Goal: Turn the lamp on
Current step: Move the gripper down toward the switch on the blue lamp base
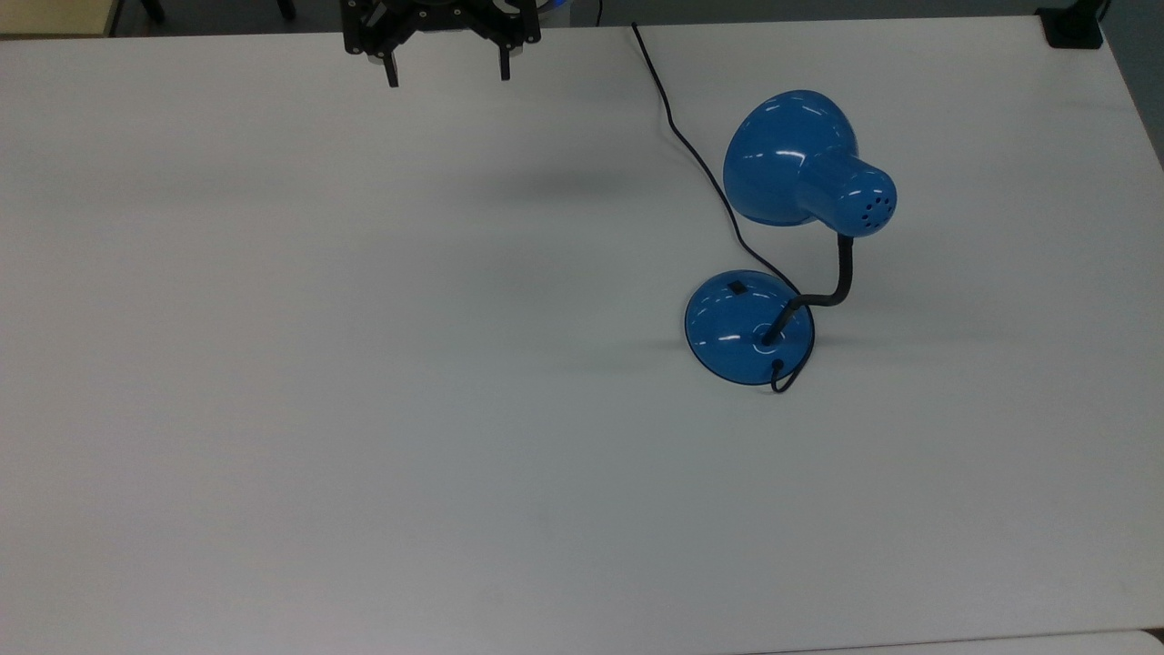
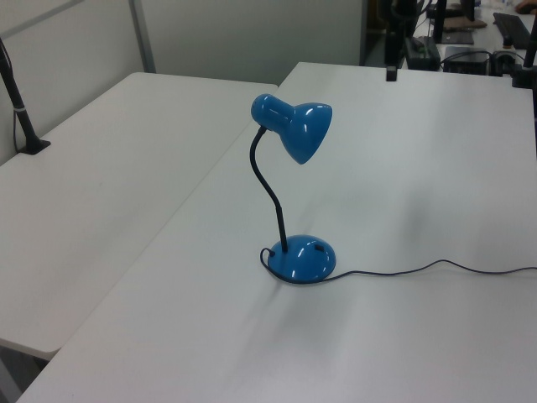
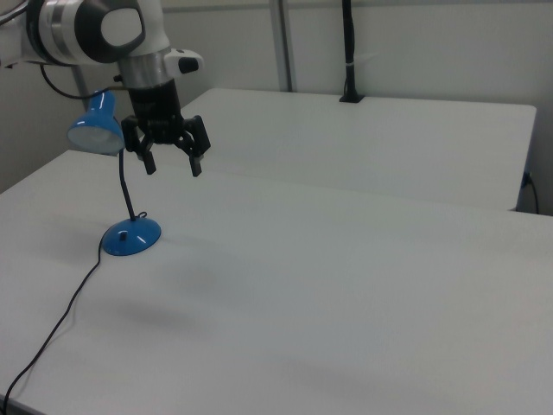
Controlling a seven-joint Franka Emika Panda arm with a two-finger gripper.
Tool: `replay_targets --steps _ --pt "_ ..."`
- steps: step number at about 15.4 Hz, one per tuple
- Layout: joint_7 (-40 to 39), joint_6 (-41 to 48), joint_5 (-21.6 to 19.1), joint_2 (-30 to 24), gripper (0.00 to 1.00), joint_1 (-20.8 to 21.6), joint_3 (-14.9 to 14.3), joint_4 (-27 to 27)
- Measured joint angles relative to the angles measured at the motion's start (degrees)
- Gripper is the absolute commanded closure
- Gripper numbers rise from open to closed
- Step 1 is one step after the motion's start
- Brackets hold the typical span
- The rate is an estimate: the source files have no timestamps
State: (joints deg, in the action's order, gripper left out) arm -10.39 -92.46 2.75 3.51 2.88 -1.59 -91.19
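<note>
No readable text in any view.

No lettering, label, brand mark, number or sign can be read on the lamp, whose glossy blue shade and domed base carry only light reflections, nor on the white counter or the robot arm's grey and white casing in the right view.
</note>
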Motion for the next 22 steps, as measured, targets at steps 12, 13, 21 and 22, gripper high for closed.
replay_targets --steps 12,13,21,22 --pt "-10.2 4.9 2.2 2.2 1.0 0.7 10.3 -5.1" --pt "-8.5 3.9 1.7 2.8 1.0 0.9 11.2 -5.3" --pt "9.0 -23.0 1.3 8.0 1.0 7.4 14.2 -15.1" --pt "9.4 -25.0 1.4 8.9 1.0 7.9 14.4 -15.5"
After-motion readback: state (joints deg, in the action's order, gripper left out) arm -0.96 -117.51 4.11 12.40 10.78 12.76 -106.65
